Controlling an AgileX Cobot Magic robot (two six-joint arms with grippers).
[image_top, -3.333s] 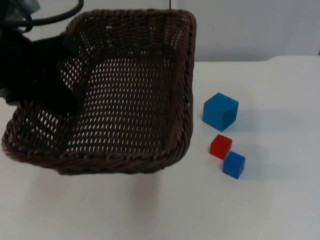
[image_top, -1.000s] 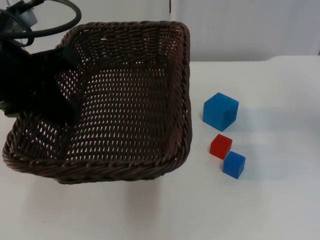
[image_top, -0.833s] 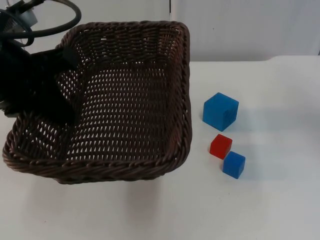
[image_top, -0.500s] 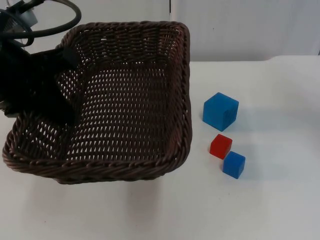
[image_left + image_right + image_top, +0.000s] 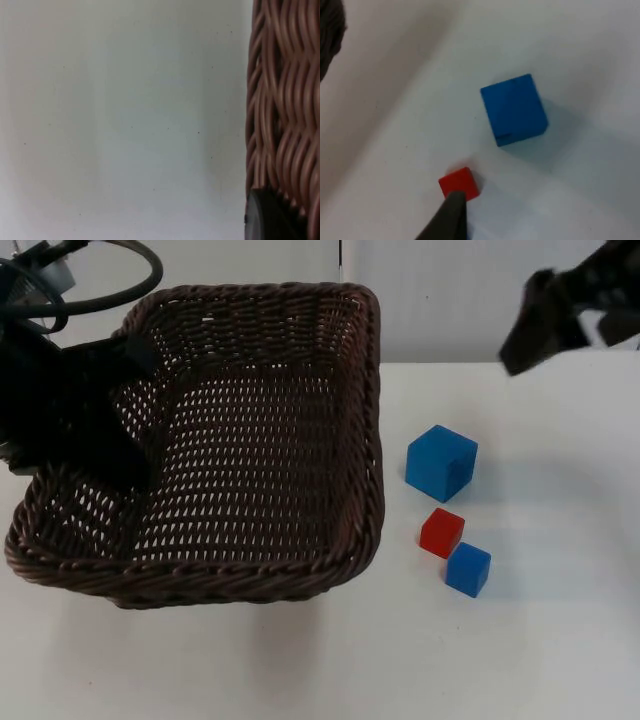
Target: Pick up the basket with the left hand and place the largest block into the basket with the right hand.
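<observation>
On the white tabletop (image 5: 560,640), right of the basket (image 5: 250,440), we see the large blue block (image 5: 441,462): solid blue cube w/ clean edges, biggest of three, sitting flat & apart from the others. Just nearer the camera is the small red block (image 5: 441,532), and the small blue block (image 5: 468,569) sits right beside it; we can't tell if those two touch. From the right wrist cam the large blue block (image 5: 514,109) is fully visible, the small red block (image 5: 458,183) is partly covered by a dark fingertip (image 5: 451,217).

Basket is dark brown wicker, rectangular, open weave, tilted, its left wall mostly hidden behind the left arm. Left end effector (image 5: 125,390) is at that left wall, closed on the rim; from the left wrist cam we get just a strip of weave (image 5: 285,100) & one black fingertip (image 5: 270,217) against it.

Right end effector (image 5: 540,325) hangs over the tabletop's far edge, beyond the blocks, cut off by the frame edge; we can't tell how far apart its fingers are, & it holds nothing we can see.
</observation>
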